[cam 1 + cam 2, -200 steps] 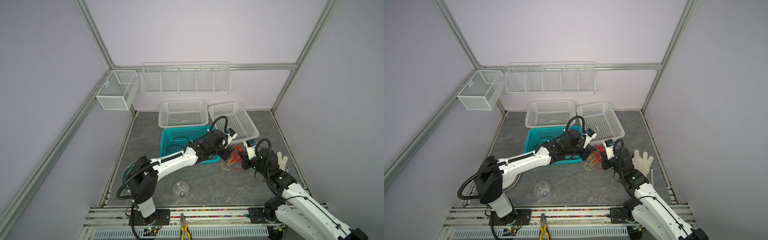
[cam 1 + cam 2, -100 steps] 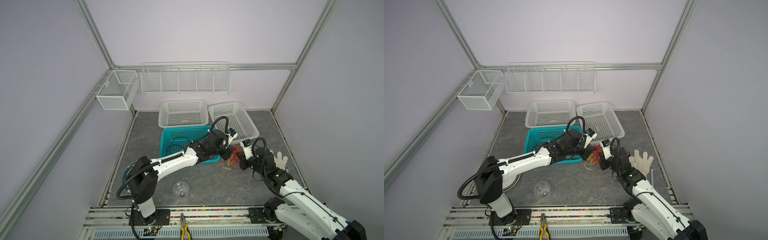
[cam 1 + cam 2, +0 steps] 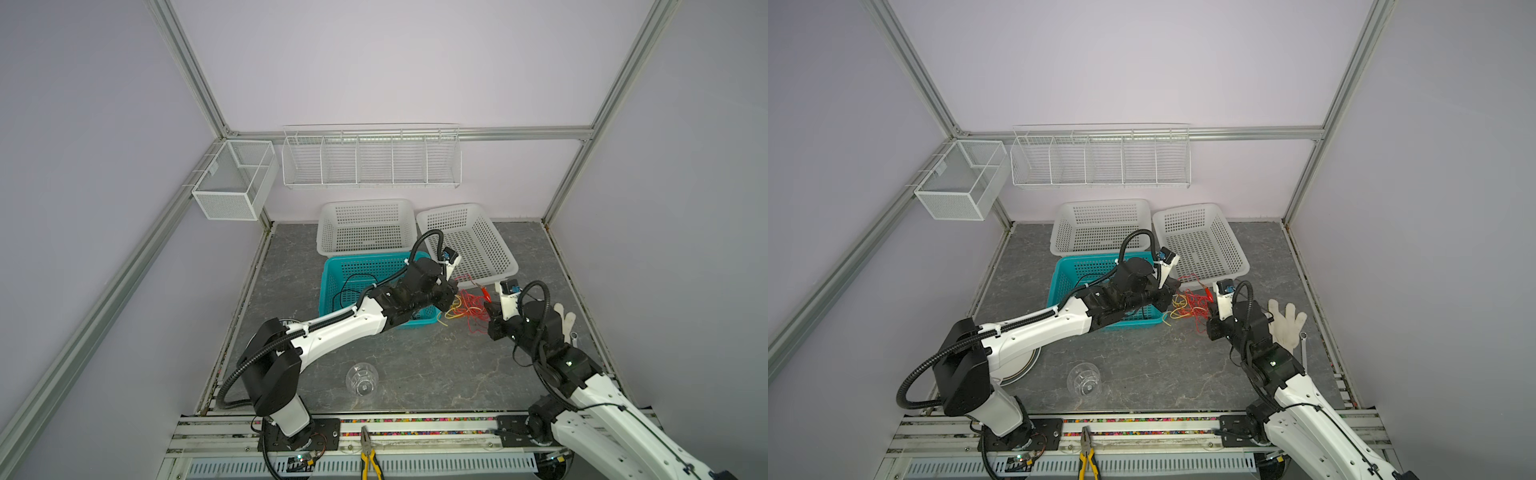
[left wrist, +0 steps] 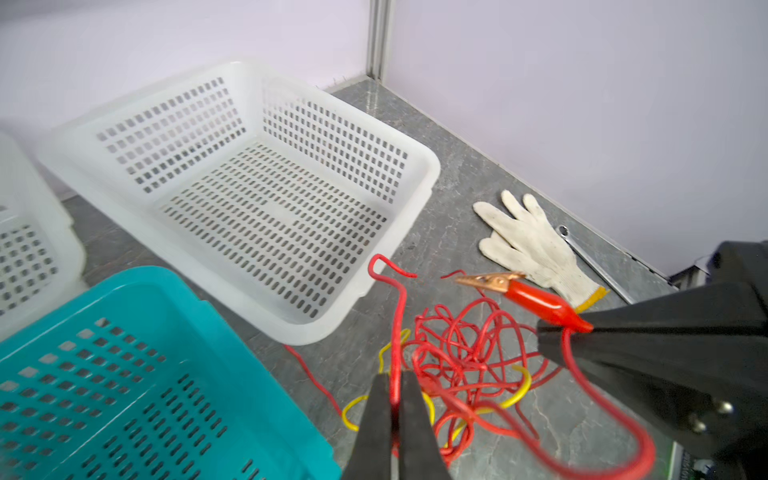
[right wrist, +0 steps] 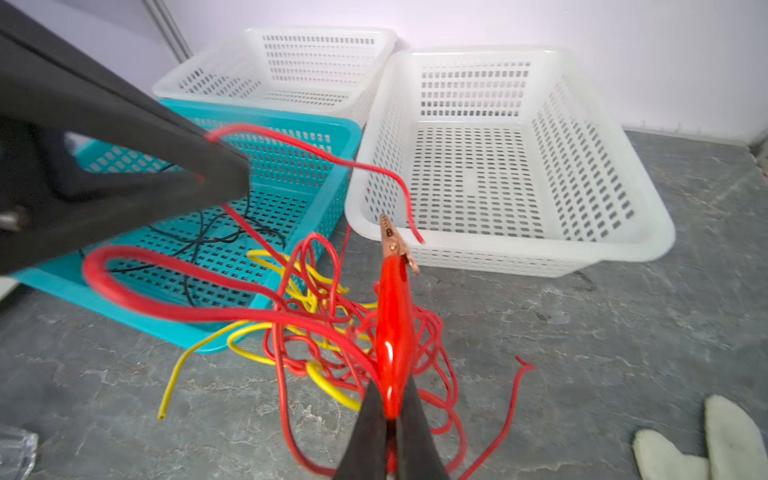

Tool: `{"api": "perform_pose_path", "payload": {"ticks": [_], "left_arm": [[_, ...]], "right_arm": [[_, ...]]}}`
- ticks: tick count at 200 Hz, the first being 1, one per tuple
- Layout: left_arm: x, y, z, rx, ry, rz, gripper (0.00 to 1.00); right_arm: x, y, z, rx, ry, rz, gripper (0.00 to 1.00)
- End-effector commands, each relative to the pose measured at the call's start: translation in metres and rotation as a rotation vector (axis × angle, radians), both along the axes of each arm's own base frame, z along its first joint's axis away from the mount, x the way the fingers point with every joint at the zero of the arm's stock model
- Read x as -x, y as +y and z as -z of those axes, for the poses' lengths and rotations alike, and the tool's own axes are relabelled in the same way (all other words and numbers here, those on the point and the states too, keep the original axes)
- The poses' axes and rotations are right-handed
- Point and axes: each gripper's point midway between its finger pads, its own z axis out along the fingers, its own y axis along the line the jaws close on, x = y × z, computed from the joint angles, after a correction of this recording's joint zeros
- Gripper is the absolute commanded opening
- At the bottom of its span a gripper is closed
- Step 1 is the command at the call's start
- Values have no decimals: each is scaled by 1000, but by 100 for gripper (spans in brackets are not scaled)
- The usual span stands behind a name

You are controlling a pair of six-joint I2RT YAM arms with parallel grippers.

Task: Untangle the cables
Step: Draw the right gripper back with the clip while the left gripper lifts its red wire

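Grey table (image 3: 415,365), and both arms are reaching in toward the middle. The teal basket (image 3: 328,291) sits under the left arm, with two white baskets behind it: one at the back (image 3: 365,205), one angled off to the right (image 3: 509,270). The black cable (image 5: 203,239) lies loose inside the teal basket, apart from the rest.

Just beside that basket's front corner, on the table, there's the knot: red cable (image 3: 471,307) looped over and through the yellow cable (image 5: 332,392), the two plainly tangled.

Left gripper (image 4: 392,384): fingers pinched tight on a strand of red cable, its free end curling up above the tips. Right gripper (image 5: 388,399) faces it across the tangle, clamped on the red sleeve of the clip (image 5: 395,316), copper teeth pointing toward the right-hand white basket. Red cable lifts off the pile to each gripper.

Glove (image 3: 1285,326) flat on the table behind the right arm, a wrench (image 4: 590,257) just beside it. Glass (image 3: 362,377) near the front, on its own. Pliers (image 3: 368,457) on the front rail.
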Motion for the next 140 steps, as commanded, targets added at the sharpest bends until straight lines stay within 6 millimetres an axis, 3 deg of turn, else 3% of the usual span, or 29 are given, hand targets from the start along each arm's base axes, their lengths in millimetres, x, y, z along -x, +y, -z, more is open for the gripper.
{"api": "perform_pose_path", "payload": {"ticks": [1,34,91,140], "left_arm": [[-16,21,-27,60,-56,-103,0],[-11,36,-43,87,-90,-126,0],[-1,54,-68,142,-132,-138,0],[11,69,-102,188,-187,-127,0]], "right_arm": [[-3,-35,5,43,32,207,6],[-2,-69,18,84,78,406,6],[6,-106,39,87,148,590,6],[5,-120,58,57,204,658,6]]}}
